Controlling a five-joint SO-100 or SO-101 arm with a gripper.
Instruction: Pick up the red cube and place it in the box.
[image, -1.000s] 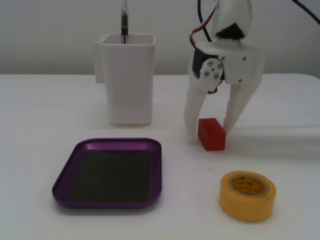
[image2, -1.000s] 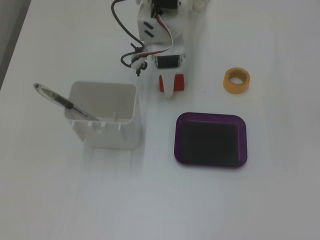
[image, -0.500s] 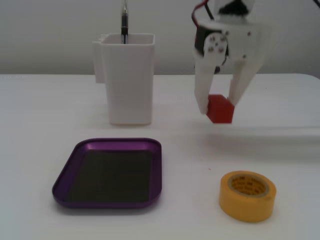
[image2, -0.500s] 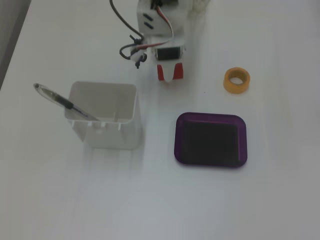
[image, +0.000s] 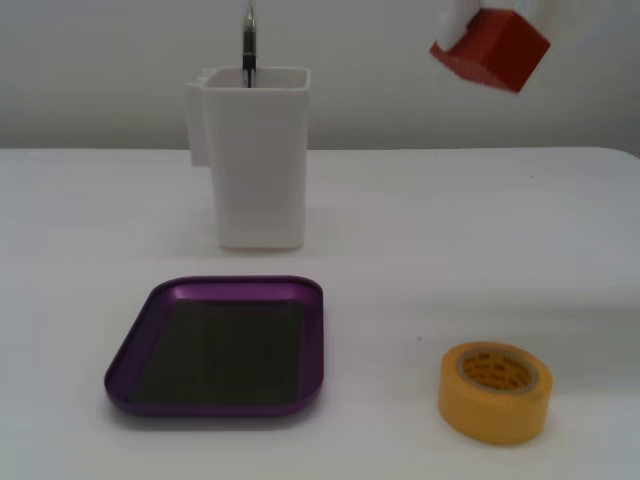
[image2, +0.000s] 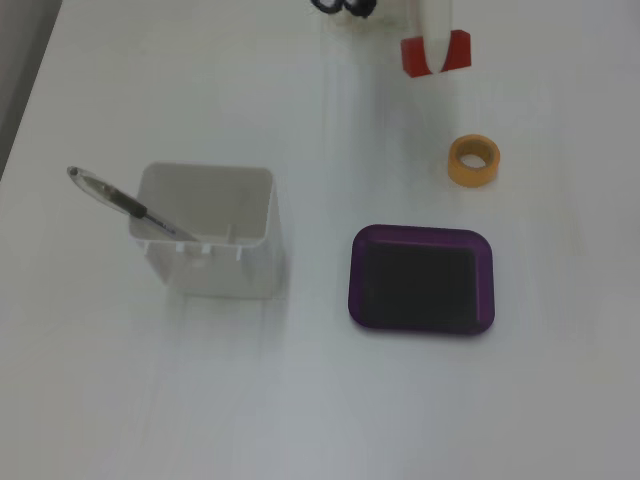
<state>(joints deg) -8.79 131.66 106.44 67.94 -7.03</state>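
The red cube (image: 492, 47) is a small matte block with crisp edges, tilted so one corner points down, and it hangs in the air at the top right of a fixed view, well above the tabletop (image: 420, 230). In the other fixed view the red cube (image2: 458, 50) sits at the top edge with a white finger (image2: 436, 35) of the tool (image2: 437, 50) crossing its front face, so the tool is closed on the block and carries it; the white fingertip parts of the arm show in each picture, reaching in from the top border. The box (image: 136, 338), a shallow purple metallic tray with rounded corners, a raised glossy rim and a dark flat bottom, lies on the tabletop well apart from the cube and holds nothing. Near the box, to its right in that view, stands a yellow tape roll (image: 495, 391), lying flat with its hole upward. Behind the box stands a tall white plastic container (image: 255, 160), smooth-walled and rectangular, with a dark pen (image: 248, 45) leaning out of its open top.
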